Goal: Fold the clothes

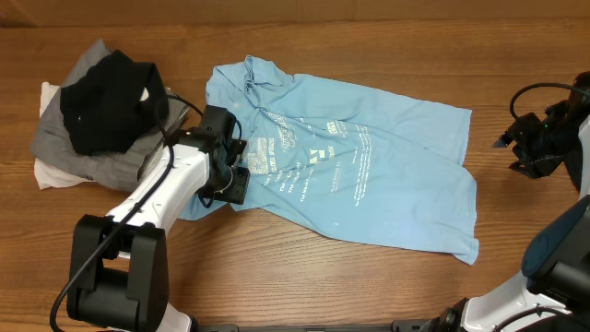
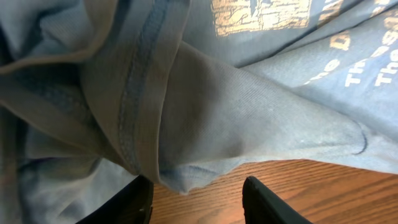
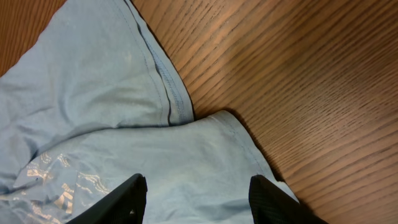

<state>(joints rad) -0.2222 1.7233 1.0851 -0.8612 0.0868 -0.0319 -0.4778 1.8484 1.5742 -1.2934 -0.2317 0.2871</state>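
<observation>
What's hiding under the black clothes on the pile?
Under the black garment lies a grey garment, with a white garment peeking out below. Anything deeper is covered.

Overhead: the T-shirt (image 1: 387, 184) lettering (image 1: 313, 157) is too small to read, and part of the shirt's left side is hidden under the left gripper (image 1: 230, 175). The white garment (image 1: 51, 171) shows only as an edge beneath the grey garment (image 1: 101, 157). The right arm (image 1: 564, 138) is cut off by the frame's right edge. Wrist views — left gripper and right gripper (image 3: 197, 179) are each cropped at the bottom edge, with only the finger ends showing.
</observation>
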